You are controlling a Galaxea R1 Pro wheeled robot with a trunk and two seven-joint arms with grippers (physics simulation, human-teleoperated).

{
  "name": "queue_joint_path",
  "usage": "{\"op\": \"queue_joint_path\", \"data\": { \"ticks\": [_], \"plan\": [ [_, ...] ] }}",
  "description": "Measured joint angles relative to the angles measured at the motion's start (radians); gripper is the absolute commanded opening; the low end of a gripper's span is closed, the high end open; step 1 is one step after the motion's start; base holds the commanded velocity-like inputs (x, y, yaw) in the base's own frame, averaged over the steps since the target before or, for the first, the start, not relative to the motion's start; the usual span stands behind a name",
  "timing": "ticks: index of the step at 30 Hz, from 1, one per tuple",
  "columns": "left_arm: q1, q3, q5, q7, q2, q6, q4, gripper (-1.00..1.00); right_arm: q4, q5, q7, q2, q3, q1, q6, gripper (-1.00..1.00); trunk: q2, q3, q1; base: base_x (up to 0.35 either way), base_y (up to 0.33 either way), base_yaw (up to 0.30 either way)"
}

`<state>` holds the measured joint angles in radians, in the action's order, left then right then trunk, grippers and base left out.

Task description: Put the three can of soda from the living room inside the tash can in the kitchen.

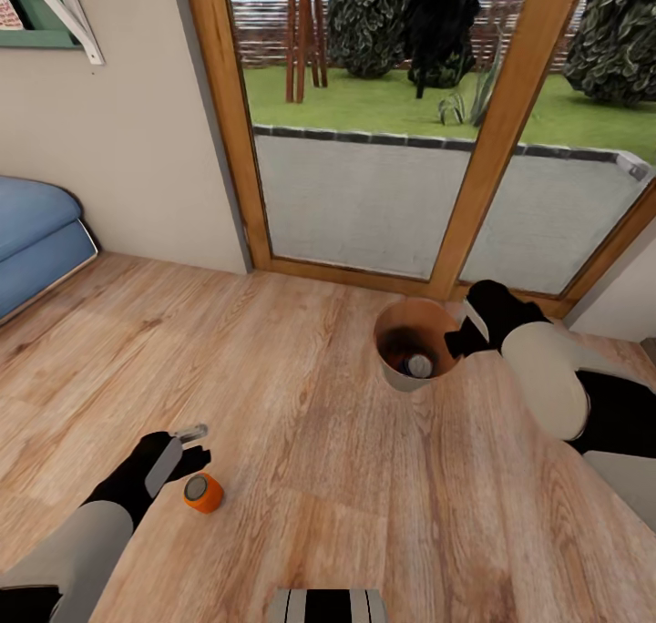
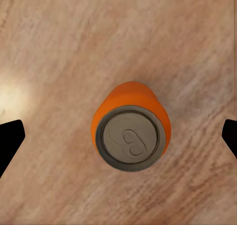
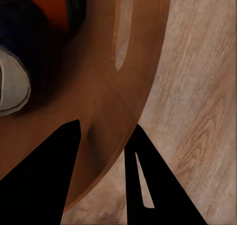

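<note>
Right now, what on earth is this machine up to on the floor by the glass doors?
It is collecting soda cans into a trash can. The left gripper hangs open above an upright orange can on the wood floor, not touching it. The right gripper straddles the bin's rim. Inside lie a dark blue can and something orange.

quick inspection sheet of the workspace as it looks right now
surface: light wood-plank floor, bare between the items
job's things: orange can upright on the floor; bin held up near the glass doors, a silvery-topped dark can inside, something orange beside it
clutter: nothing seen
grippers: left claw open above the orange can, fingers apart from it; right claw clamped over the bin's rim
cables: nothing seen
surroundings: blue sofa, wood-framed glass doors, garden outside
</note>
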<state>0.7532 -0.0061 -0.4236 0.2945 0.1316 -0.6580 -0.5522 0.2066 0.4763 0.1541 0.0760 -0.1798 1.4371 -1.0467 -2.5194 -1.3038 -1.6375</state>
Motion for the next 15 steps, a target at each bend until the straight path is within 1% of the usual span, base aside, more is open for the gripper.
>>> {"op": "queue_joint_path", "data": {
  "ticks": [2, 4, 8, 11, 15],
  "plan": [
    [0.000, 0.000, 0.000, 0.001, -0.002, 0.000, 0.000, 1.00, -0.009, -0.011, 0.001, 0.001, -0.003, 0.006, 0.000, -1.00, 0.000, 0.000, 0.000, 0.000, 0.000, 0.000],
    [0.000, 0.000, 0.000, 0.001, -0.003, 0.000, -0.001, 1.00, -0.017, -0.010, 0.001, 0.003, -0.004, 0.013, 0.000, -1.00, 0.000, 0.000, 0.000, 0.000, 0.000, 0.000],
    [0.000, 0.000, 0.001, 0.002, -0.004, 0.000, 0.000, 1.00, -0.022, 0.002, 0.000, 0.003, -0.002, 0.017, 0.000, -1.00, -0.001, -0.015, -0.002, 0.000, 0.000, 0.000],
    [0.000, 0.000, 0.001, 0.002, -0.004, 0.000, 0.000, 1.00, -0.024, -0.001, 0.000, 0.003, -0.002, 0.017, 0.000, -1.00, -0.001, -0.027, -0.003, 0.000, 0.000, 0.000],
    [0.000, 0.000, 0.000, 0.002, -0.004, 0.000, -0.001, 1.00, -0.025, -0.002, 0.000, -0.005, 0.000, 0.018, 0.000, -1.00, -0.002, -0.043, -0.005, 0.000, 0.000, 0.000]
  ]
}}
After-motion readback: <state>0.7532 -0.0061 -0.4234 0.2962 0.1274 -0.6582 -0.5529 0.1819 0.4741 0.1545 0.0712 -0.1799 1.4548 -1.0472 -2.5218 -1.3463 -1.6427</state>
